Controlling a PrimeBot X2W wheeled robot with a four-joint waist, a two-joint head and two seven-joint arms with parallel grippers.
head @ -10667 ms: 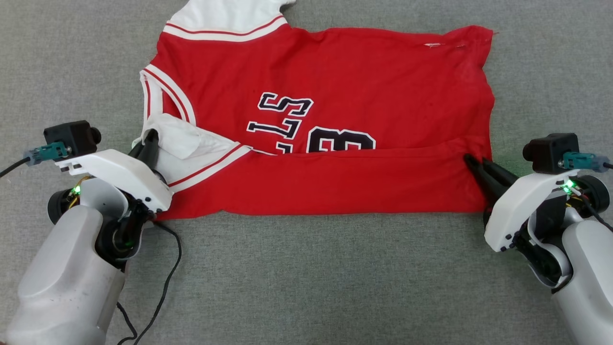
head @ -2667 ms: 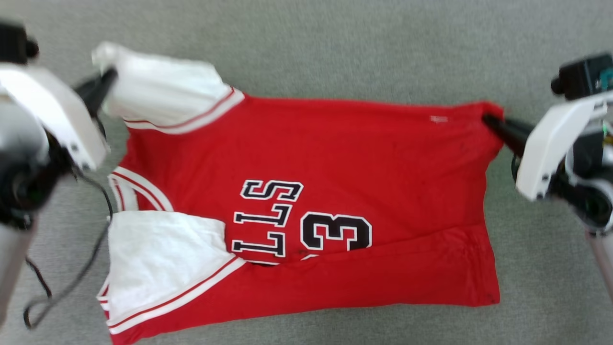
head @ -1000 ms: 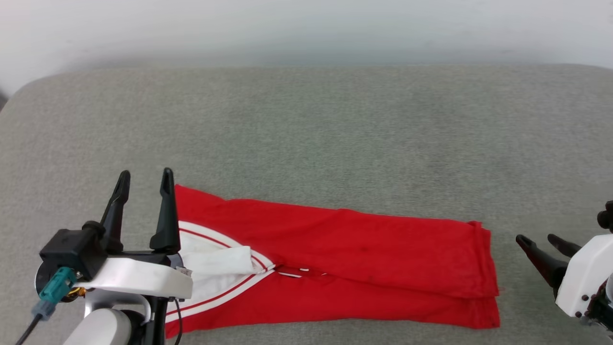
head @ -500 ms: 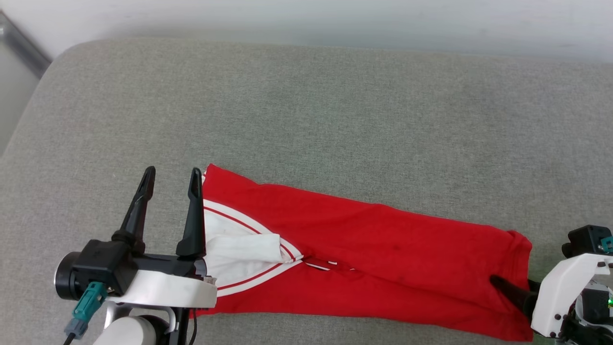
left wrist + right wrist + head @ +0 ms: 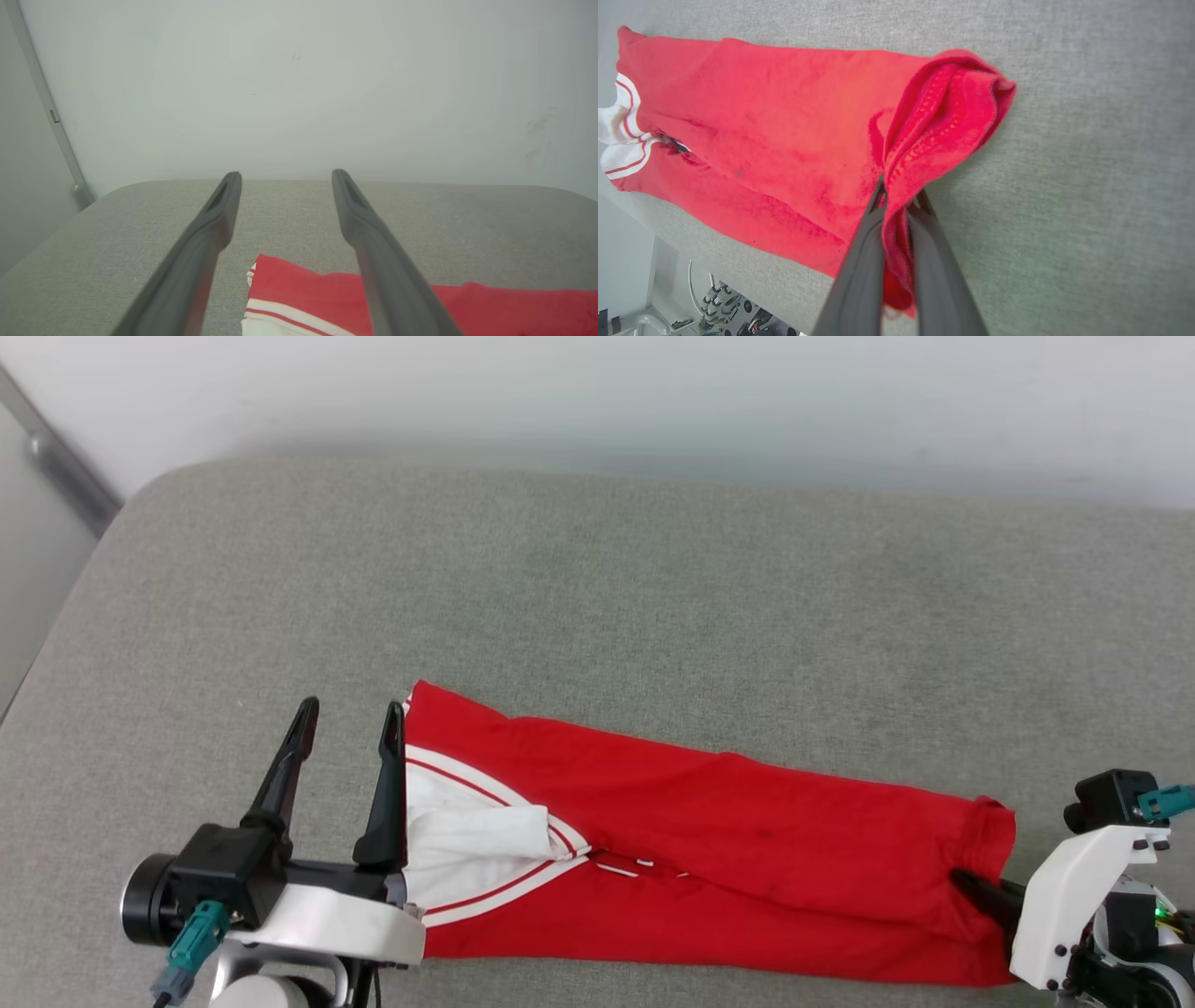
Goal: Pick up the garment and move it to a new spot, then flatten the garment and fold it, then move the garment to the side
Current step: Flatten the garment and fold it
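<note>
The garment [image 5: 709, 812] lies folded into a long red strip on the grey cushion, its white sleeve with striped trim at the left end. My left gripper [image 5: 350, 717] stands open beside that left end, its right finger along the sleeve edge and nothing between the fingers. The left wrist view shows the same open left gripper [image 5: 286, 176] above the garment's [image 5: 303, 294] corner. My right gripper [image 5: 966, 882] is shut on the bunched hem at the strip's right end. In the right wrist view the right gripper [image 5: 899, 191] pinches a raised fold of the garment [image 5: 784, 116].
The grey cushion [image 5: 653, 597] stretches wide behind the garment to a pale wall [image 5: 597, 392]. Its rounded left edge [image 5: 84, 588] drops off beside a metal rail [image 5: 56, 467]. Robot base parts [image 5: 728, 312] show below the cushion's near edge.
My right gripper moved in onto the garment's right end and shut on the hem, lifting it slightly. The left gripper stayed open. The head camera shifted.
</note>
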